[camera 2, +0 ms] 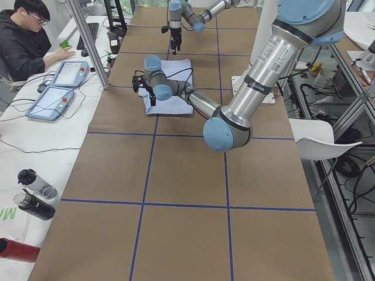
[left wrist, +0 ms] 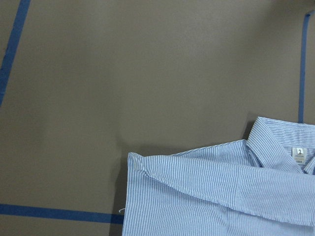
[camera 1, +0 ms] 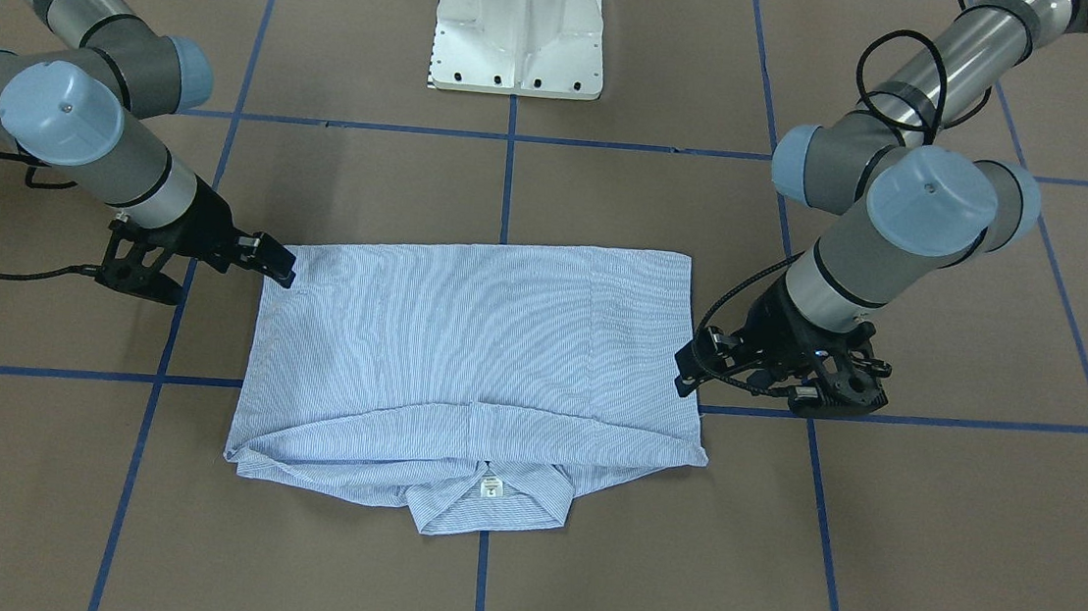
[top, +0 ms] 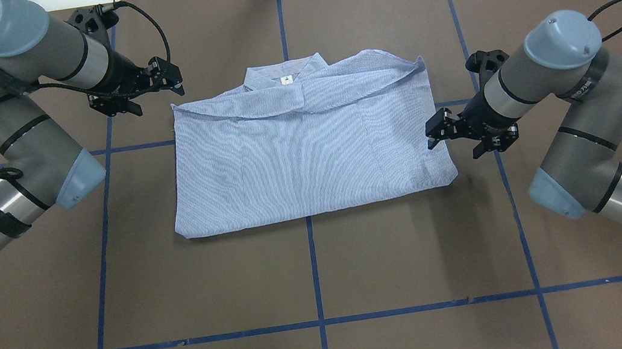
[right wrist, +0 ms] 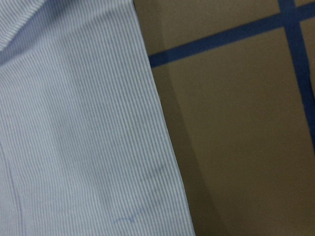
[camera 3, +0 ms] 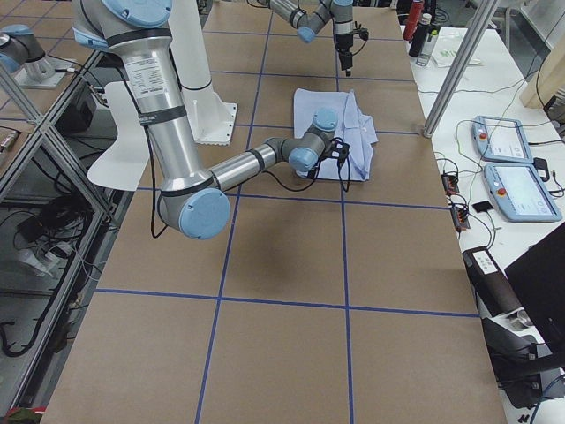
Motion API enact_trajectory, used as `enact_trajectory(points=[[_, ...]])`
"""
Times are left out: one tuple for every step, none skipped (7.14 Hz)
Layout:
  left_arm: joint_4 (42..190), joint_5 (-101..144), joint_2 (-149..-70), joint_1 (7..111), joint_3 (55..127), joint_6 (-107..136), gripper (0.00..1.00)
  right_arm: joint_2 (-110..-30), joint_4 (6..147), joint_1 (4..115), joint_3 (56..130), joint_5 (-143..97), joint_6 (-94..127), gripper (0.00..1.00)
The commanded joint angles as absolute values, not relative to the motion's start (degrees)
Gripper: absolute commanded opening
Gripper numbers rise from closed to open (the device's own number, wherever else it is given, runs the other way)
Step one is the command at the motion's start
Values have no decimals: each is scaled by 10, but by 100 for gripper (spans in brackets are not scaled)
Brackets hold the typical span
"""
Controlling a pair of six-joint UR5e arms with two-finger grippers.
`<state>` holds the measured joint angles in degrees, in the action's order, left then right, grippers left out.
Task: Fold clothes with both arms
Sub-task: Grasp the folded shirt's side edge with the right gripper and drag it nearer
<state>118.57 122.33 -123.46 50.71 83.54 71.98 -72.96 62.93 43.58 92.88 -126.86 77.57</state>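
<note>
- The left black two-finger gripper (top: 175, 79) hovers just off the shirt's 10 o'clock corner in the overhead view. Its fingers look parted and hold nothing.
- The right black two-finger gripper (top: 434, 131) sits at the shirt's 3 o'clock edge. Its fingers also look spread and empty. I cannot tell whether a fingertip touches the cloth.
- The left silver-tube arm with grey joints and light blue caps (top: 27, 147) comes in from 9 o'clock, with a black cable looped over its wrist. The matching right arm (top: 568, 102) comes in from 4 o'clock.
- The light blue, finely white-striped collared shirt (top: 307, 150) lies folded into a flat rectangle at the middle of the table, between the two grippers.
- Its collar (top: 272, 74) points to 12 o'clock, away from the robot, and the small white neck label (top: 287, 80) faces up.
- The brown paper-covered table with a grid of blue tape lines (top: 312, 271) carries the shirt across one crossing of the lines.
- The white pedestal base (camera 1: 519, 28) stands at the shirt's 6 o'clock, well apart from it.
</note>
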Motion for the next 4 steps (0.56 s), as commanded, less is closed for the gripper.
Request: enact_trajectory(points=[[1186,1223,-1234,507,836,720,99,-734,630,415,927,-1261,776,93],[1186,1222,-1232,507,836,720,99,-734,630,410,926,-1262,776,83],[1186,1222,-1231,507,836,720,99,-733,630,403,926,-1263,776,64],[1186,1221,-1230,507,836,720,99,-733,630,403,926,-1263,776,21]])
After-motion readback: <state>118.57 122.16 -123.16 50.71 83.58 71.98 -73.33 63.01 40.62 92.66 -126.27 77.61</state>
